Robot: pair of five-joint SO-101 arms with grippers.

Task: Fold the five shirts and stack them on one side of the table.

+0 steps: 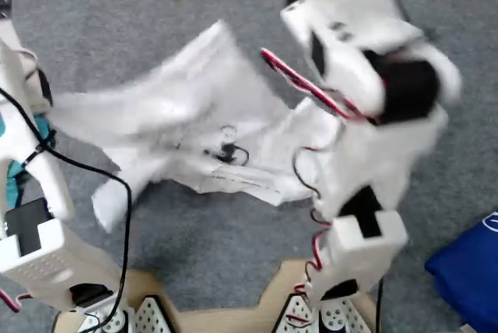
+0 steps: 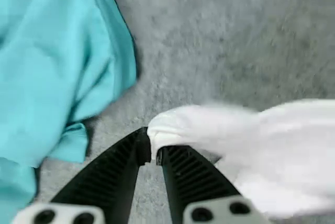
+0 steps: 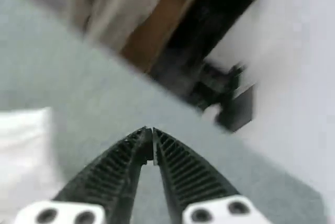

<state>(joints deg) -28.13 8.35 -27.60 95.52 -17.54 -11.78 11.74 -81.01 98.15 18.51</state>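
Our left gripper point(image 2: 152, 153) pinches a rolled edge of the white shirt point(image 1: 210, 123), which lies crumpled mid-table. Our right gripper point(image 3: 152, 148) is pressed together above the grey table point(image 1: 156, 6), which lies bare beyond the shirt. A teal shirt point(image 2: 52, 67) lies just beside the left gripper, and a blue shirt point(image 1: 471, 271) at the right edge. We cannot read the white shirt's dark print.

I see left arm point(image 1: 31, 193) sitting low, left gripper point(image 2: 152, 153) fingers clamped on white shirt point(image 2: 251, 145) edge. Right arm point(image 1: 366, 76) raised high, right gripper point(image 3: 148, 145) fingers pressed together, holding nothing.
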